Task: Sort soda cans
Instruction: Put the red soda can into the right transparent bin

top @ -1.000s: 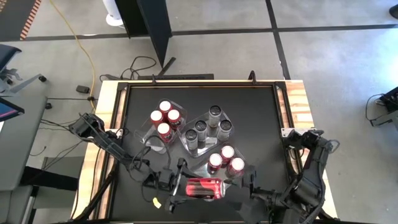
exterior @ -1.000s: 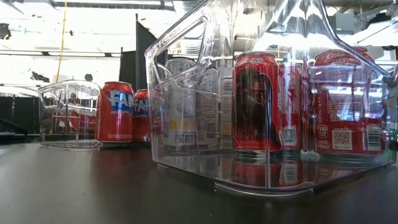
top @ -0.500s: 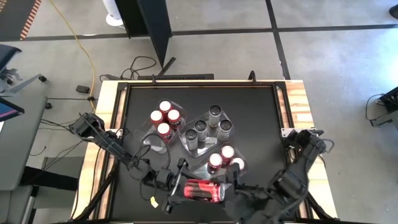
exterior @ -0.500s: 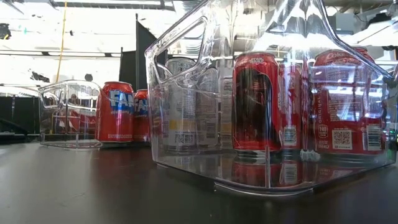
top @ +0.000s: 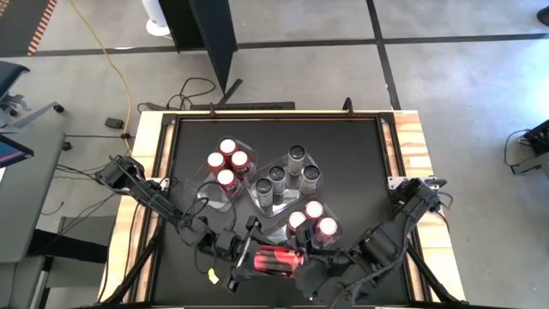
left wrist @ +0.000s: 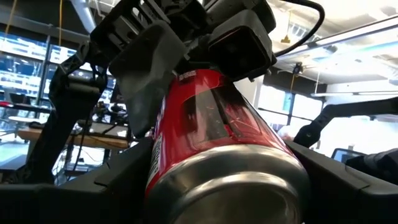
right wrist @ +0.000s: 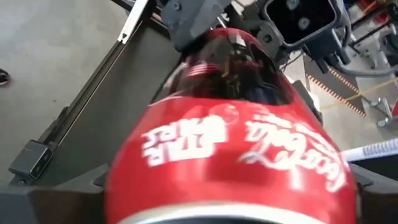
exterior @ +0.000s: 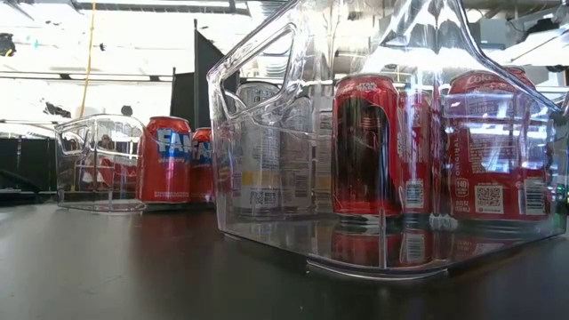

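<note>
Can (right wrist: pixel 230 155) print blurred (base cropped)

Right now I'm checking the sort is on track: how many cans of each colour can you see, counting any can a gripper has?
Red cans: 8 (4 in one tray, 3 in another, 1 lying held between the left gripper and right gripper)
Silver-grey cans: 4
Total: 12

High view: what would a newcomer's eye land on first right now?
A red can lying sideways at the table's near edge, caught between the left gripper and the right gripper, one at each end. Behind it, clear trays hold upright cans: red ones left, silver ones in the middle.
</note>
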Controlling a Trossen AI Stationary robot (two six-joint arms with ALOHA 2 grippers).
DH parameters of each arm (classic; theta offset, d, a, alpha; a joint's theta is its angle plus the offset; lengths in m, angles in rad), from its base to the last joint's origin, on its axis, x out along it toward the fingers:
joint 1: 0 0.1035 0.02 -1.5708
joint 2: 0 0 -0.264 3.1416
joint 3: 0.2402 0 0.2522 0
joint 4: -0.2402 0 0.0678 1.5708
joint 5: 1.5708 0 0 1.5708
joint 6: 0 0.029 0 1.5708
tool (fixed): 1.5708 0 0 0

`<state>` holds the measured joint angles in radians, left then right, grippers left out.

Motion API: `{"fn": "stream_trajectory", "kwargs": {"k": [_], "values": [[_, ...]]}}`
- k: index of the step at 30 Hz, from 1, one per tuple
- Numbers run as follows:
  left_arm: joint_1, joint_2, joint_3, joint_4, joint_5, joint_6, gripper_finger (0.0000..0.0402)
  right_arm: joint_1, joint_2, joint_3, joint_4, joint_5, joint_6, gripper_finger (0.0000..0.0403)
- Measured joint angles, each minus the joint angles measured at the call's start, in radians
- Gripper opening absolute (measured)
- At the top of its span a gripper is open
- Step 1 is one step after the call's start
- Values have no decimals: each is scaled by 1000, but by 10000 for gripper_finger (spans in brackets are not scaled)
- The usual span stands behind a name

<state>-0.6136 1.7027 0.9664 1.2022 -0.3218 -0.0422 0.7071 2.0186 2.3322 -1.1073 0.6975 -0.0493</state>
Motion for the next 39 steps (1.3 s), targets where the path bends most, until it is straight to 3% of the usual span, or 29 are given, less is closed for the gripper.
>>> {"fn": "stream_trajectory", "kwargs": {"k": [6, 20, 26, 32, 39], "values": [[8, 0, 0, 0, 1, 8, 308, 4, -1, 0, 18, -11, -25, 294], [11, 0, 0, -3, -2, 8, 308, 8, -2, 0, 26, -29, -45, 294], [13, 0, 1, -15, 4, -27, 384, 20, 1, 0, 5, -33, -59, 294], [15, 0, 1, -14, -2, -26, 356, 24, 0, 0, -21, -24, -21, 294], [16, -9, 1, -2, -23, -21, 357, 35, 0, 0, -87, -19, 43, 294]]}}
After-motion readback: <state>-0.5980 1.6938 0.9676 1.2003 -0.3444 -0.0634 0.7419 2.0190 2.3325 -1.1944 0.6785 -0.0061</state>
